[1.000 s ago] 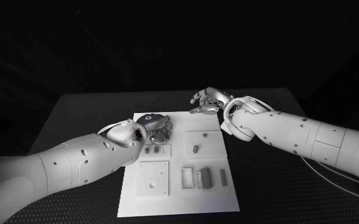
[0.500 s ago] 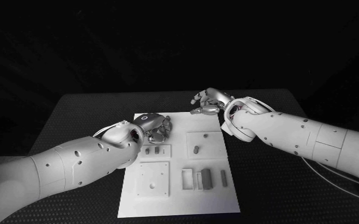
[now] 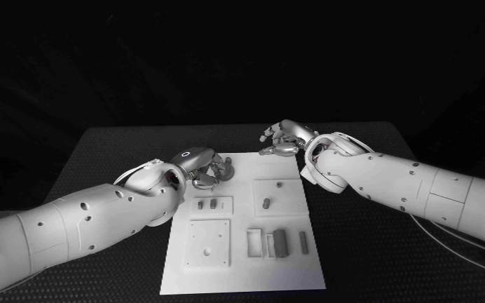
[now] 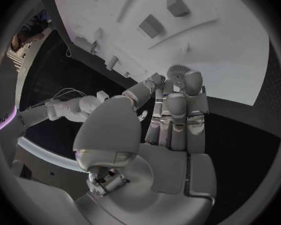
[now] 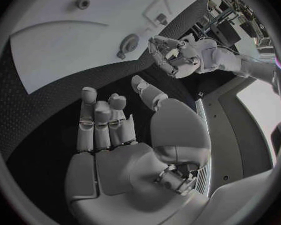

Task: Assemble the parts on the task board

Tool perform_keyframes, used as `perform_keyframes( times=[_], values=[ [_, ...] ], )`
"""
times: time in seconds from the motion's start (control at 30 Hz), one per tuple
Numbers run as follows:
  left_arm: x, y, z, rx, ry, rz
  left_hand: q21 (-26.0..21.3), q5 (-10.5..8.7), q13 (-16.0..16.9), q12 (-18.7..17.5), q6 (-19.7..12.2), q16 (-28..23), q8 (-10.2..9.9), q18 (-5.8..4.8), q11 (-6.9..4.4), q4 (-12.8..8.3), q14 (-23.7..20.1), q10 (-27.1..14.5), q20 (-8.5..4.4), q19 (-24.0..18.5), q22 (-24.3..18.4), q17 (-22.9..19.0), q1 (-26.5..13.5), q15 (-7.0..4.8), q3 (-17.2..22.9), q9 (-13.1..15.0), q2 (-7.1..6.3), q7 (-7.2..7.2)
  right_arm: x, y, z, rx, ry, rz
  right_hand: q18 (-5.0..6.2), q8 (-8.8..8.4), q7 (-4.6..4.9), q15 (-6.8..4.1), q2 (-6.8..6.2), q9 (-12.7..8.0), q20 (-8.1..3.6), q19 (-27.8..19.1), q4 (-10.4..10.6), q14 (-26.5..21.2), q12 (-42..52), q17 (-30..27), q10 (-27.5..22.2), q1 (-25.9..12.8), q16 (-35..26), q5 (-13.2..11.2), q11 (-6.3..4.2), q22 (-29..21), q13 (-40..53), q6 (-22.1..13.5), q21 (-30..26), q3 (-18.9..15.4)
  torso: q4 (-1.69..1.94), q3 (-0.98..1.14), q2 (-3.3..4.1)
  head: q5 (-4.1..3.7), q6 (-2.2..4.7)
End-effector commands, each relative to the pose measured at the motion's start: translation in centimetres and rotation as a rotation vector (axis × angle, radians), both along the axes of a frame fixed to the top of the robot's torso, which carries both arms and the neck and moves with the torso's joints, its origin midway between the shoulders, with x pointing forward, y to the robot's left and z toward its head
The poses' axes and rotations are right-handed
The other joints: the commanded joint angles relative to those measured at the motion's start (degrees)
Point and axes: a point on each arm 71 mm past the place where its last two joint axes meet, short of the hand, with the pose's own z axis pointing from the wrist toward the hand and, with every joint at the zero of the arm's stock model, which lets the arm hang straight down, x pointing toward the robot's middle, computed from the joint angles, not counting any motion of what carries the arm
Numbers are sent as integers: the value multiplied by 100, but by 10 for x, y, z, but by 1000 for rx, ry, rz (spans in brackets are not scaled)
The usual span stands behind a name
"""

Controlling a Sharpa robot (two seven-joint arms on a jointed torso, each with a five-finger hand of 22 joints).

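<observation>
the task board [image 3: 242, 247] lies in the middle of the black table [image 3: 111, 149], with small grey parts [image 3: 275, 241] standing in it near the robot. the left hand [image 3: 207, 170] hovers over the board's far left corner, fingers closed around a small round grey part (seen from its wrist). the right hand [image 3: 283, 138] hangs beyond the far edge, loosely spread and empty.

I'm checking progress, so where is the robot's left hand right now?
In the head view, the left hand is over the task board, at its far left corner, across from the right hand.
</observation>
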Motion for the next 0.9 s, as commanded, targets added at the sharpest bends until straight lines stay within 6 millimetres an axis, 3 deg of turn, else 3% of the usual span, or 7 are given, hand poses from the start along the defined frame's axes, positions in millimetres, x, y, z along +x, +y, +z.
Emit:
perform_keyframes(
  times=[0.03, 0.33, 0.9],
  values=[
    [-5, 4, -2, 28, 48, -1, 7, 16, 12, 13, 54, -28, 21, 448, 2, 1, 26, 35, -33, 12, 118, -2, 3, -15, 31, 14, 39, 7, 0, 0, 0, -2, 5, 11, 91, 17, 32, -47, -4, -5, -32, 7, 42, -5, 37, -10, -32, -48, 40, -7, -8, 75, -7, 1, 22, 5, -5, 4, 5, 6, 4],
    [-8, 16, -4, 86, 41, -8, 6, 14, 14, 9, 58, -33, 21, 444, 1, -1, 25, 39, -35, 10, 118, -2, 3, -17, 38, 17, 36, 5, 0, -1, -1, -3, 5, 8, 91, 17, 32, -47, -3, -5, -32, 7, 42, -6, 38, -11, -32, -48, 40, -7, -8, 75, -9, 1, 22, 5, 9, -6, 0, 4, 1],
    [-2, 18, -8, 147, 19, 0, 4, 15, 19, 2, 63, -39, 21, 438, -3, -4, 25, 48, -41, 7, 119, -2, 13, -21, 52, 21, 27, 1, 0, -1, -1, -1, 7, 9, 91, 17, 32, -47, -2, -5, -33, 7, 43, -6, 39, -12, -33, -50, 40, -7, -8, 75, -11, -1, 22, 4, -9, 4, 8, 23, -3]
  ],
)
